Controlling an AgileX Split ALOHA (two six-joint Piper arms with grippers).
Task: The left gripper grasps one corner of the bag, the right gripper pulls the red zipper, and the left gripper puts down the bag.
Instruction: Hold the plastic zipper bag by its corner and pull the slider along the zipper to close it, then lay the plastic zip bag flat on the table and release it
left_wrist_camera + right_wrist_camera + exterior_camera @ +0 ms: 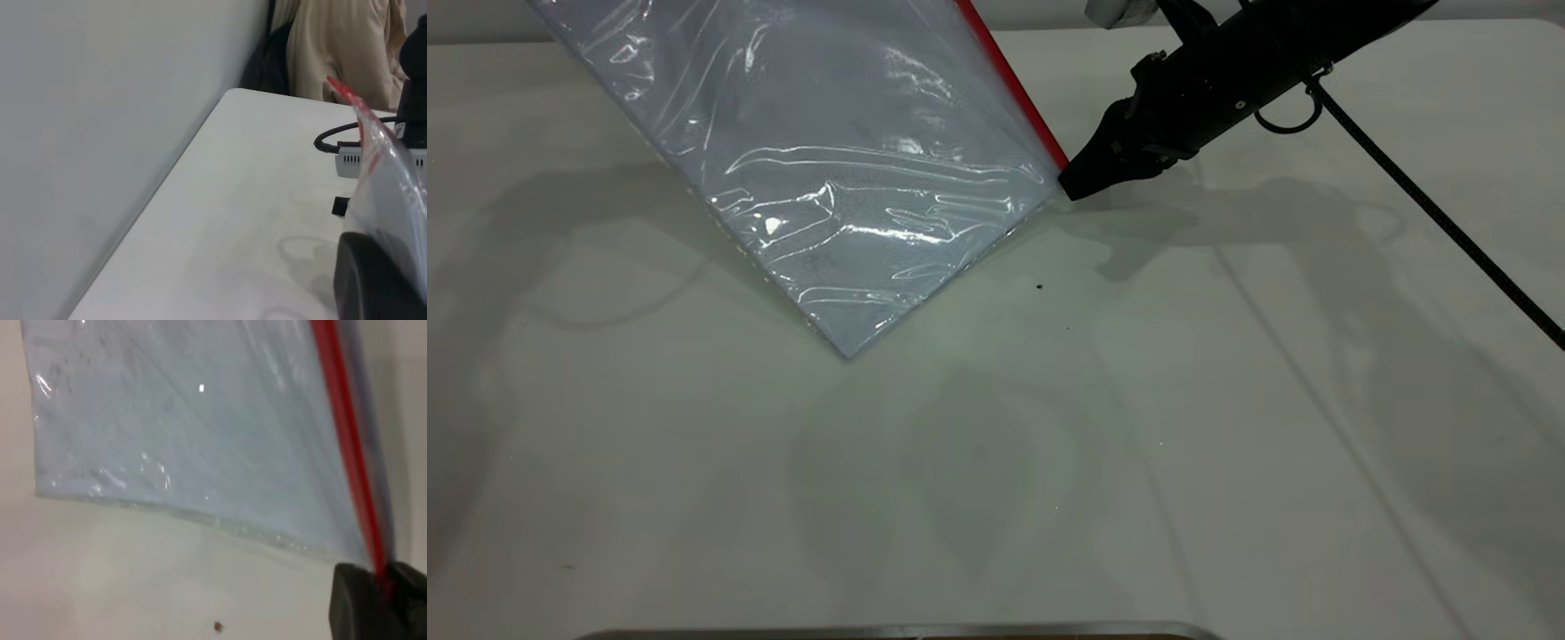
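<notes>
Your glossy bag (pixel 827 160) hangs tilted over the worktop's (pixel 1227 444) far edge; right gripper (pixel 1074 184) is opening at the red zipper (pixel 1021 98). Left gripper's (pixel 373 280) state: nearly closed.

The tilted bag (pixel 809 151) fills the upper left of the white table (pixel 1227 462), its lowest corner close above the surface. The right gripper (pixel 1074 184) blocks the end of the red zipper (pixel 1016 89), jaws opening at it, its cable (pixel 1440 218) slanting across the right side. In front of the bag, the tabletop lies open.
</notes>
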